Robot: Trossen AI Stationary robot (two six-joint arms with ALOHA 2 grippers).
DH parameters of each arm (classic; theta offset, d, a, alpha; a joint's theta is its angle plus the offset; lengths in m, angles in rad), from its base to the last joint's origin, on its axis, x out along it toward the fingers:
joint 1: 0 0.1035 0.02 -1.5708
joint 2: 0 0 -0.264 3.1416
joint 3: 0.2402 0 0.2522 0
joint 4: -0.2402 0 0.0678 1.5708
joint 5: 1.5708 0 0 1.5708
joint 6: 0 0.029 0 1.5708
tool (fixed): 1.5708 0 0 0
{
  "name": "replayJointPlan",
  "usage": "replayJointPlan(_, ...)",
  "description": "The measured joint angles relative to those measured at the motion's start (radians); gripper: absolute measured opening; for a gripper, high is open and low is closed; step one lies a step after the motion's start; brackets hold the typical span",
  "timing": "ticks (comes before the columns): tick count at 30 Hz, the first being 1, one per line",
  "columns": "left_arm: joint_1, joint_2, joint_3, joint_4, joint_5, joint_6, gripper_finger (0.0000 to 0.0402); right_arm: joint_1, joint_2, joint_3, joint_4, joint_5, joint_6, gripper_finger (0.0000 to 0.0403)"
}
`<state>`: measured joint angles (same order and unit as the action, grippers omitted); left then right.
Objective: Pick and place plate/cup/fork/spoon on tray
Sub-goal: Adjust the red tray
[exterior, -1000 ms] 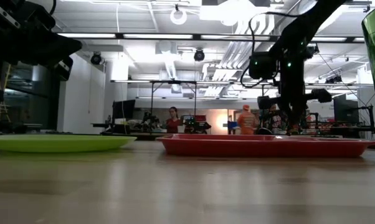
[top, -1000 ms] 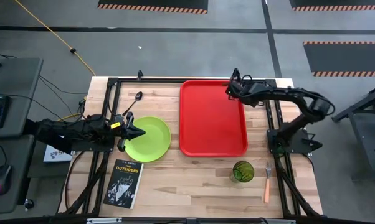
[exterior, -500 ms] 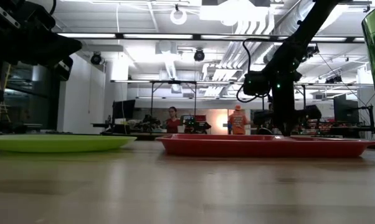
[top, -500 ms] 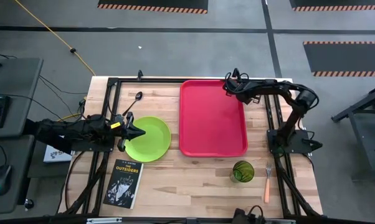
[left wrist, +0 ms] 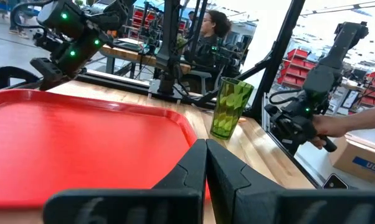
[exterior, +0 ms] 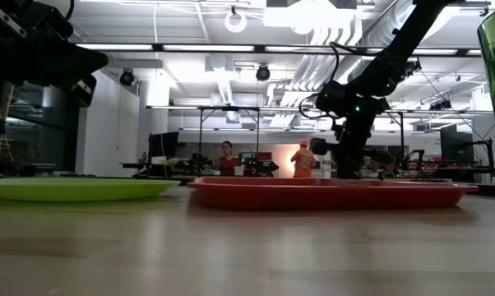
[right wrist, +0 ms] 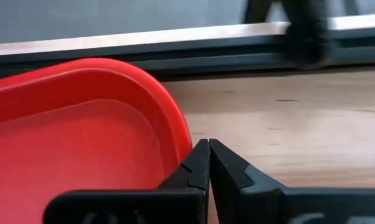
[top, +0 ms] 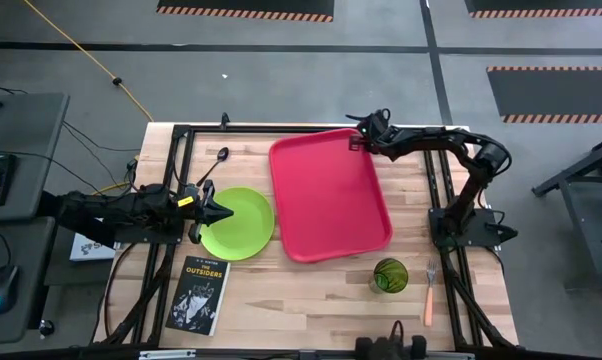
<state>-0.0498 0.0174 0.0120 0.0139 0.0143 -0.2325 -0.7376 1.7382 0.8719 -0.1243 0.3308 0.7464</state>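
The red tray [top: 331, 195] lies flat on the table, askew, with its far end nearer the left; it also shows in the low view [exterior: 330, 193]. My right gripper [top: 358, 140] is shut at the tray's far right corner. My left gripper [top: 226, 212] is shut and hovers over the lime-green plate [top: 243, 228], which lies flat left of the tray. The green cup [top: 389, 275] stands upright near the tray's near right corner. The orange-handled fork [top: 429, 295] lies to the right of the cup. The dark spoon [top: 219, 160] lies beyond the plate. My right gripper pushes the raised rim at the tray's far right corner [right wrist: 180, 134] with the outer side of its shut fingers [right wrist: 197, 162]. The fingers come at it low, from the table's right. The tray stays flat on the table.
A black book [top: 199, 293] lies at the near left. Black frame rails [top: 436, 180] run along the table's sides. Bare wood shows between book and cup. In the left wrist view a person's hand [left wrist: 337, 127] shows beyond the table, and people stand in the room behind.
My right gripper has gone toward the table's left edge with its fingers shut, pushing the tray's far right corner. The tray's far end has swung left and the tray has turned about, while its near right corner has stayed almost in place.
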Motion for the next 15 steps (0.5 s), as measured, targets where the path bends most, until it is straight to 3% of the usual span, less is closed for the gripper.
replayJointPlan(15,0.000,0.000,0.000,0.000,0.000,0.000,0.0001,0.111,-0.011,0.023,0.134,-0.219,-0.152,0.0000)
